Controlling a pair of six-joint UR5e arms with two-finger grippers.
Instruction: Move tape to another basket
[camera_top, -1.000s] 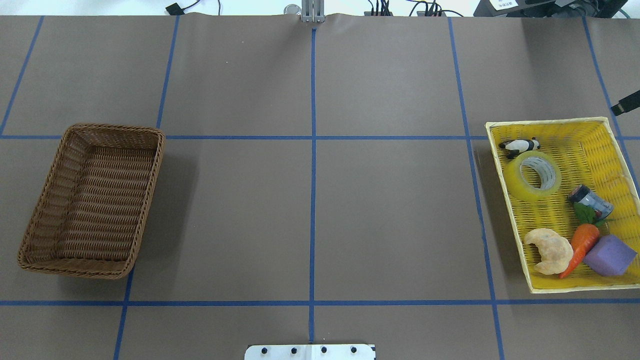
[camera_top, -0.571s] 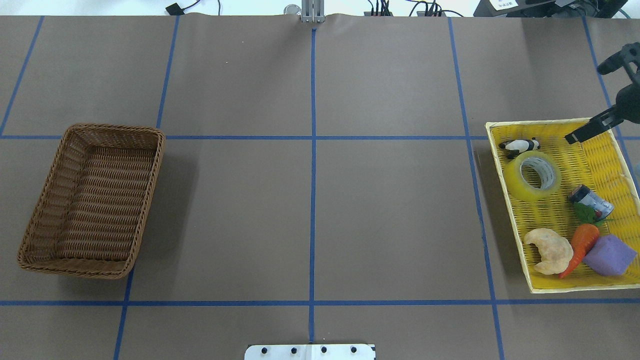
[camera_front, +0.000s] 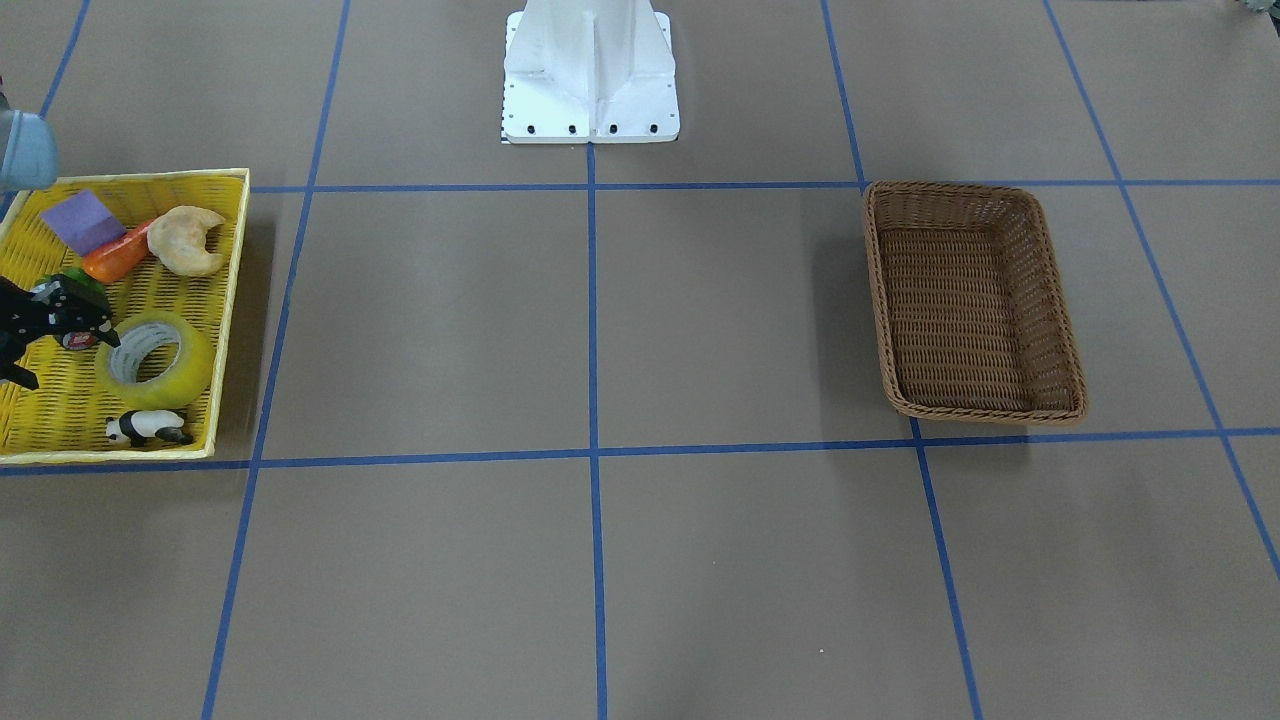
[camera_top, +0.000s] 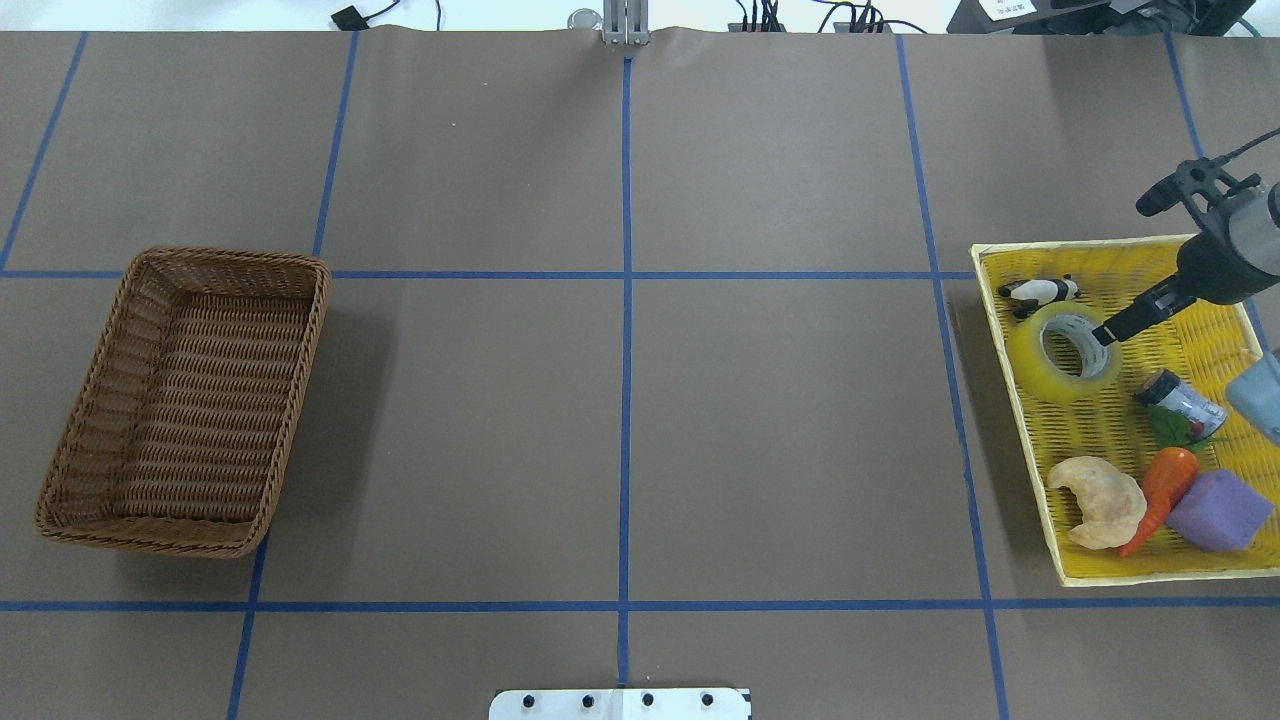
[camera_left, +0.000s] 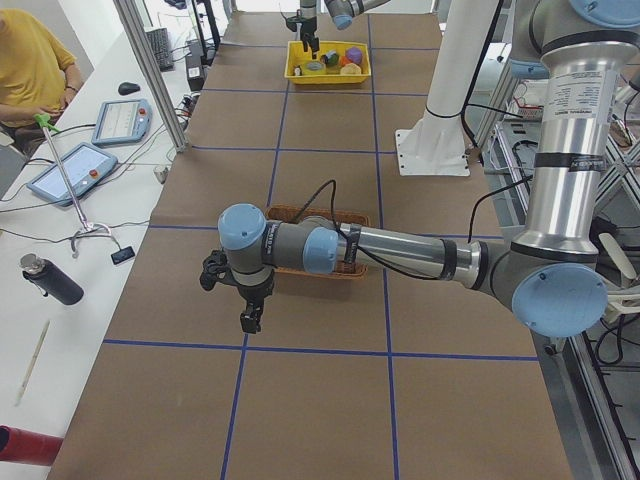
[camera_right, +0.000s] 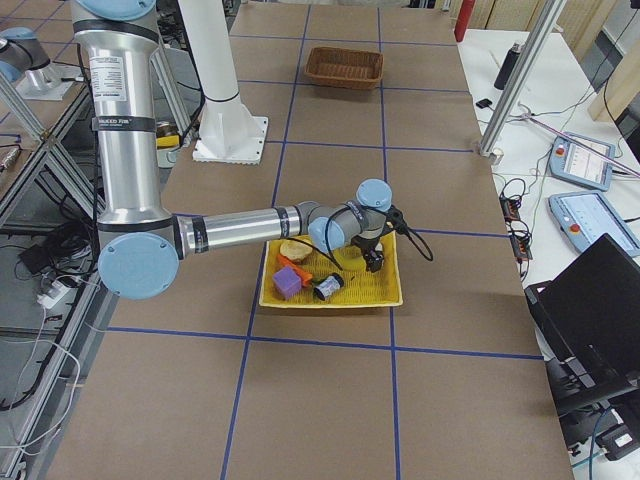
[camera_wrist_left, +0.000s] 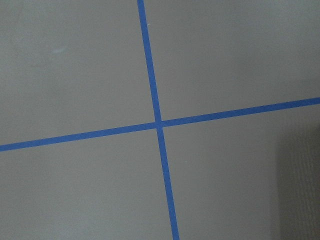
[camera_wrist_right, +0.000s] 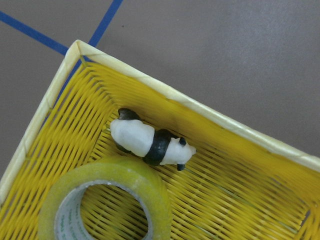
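The tape, a wide yellow-green roll with a grey-white core, lies flat in the yellow tray at the right. It also shows in the front view and the right wrist view. My right gripper hovers over the tray with jaws open; one fingertip is over the tape's right rim, and I cannot tell if it touches. The brown wicker basket stands empty at the left. My left gripper shows only in the exterior left view, beside the basket; I cannot tell if it is open.
The yellow tray also holds a toy panda, a small dark can, a carrot, a croissant and a purple block. The robot's white base is at the table's middle edge.
My right arm has come in from the right edge and moved left and down over the yellow tray, its finger now reaching the tape's right rim. Objects have not moved.
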